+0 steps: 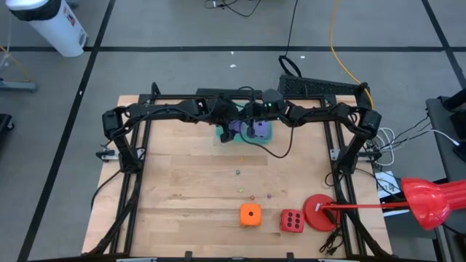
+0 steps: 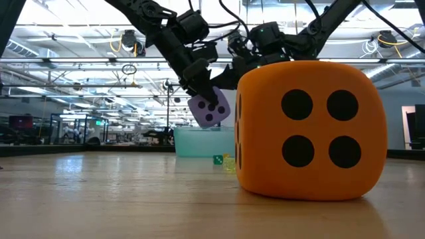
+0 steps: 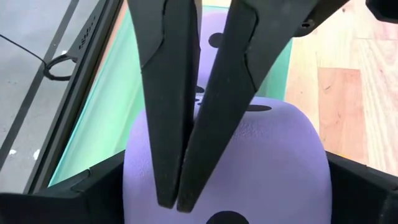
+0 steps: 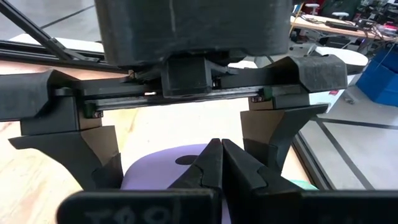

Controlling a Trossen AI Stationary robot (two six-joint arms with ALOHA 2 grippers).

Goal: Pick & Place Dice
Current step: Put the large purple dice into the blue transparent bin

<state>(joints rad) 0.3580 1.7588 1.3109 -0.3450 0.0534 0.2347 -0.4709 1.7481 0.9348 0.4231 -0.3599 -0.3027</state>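
Left jaws (image 2: 207, 99) pinching purple die (image 2: 209, 108) above teal tray (image 2: 199, 143), right jaws (image 4: 221, 163) pressed together

An orange die (image 2: 307, 129) is seen close up on the wooden table (image 2: 106, 199), four pips shown. Behind it, a purple die (image 2: 209, 108) is held above a teal bin (image 2: 199, 142) by the left gripper (image 2: 199, 89). Small green and yellow dice (image 2: 223, 161) are set beside the bin.
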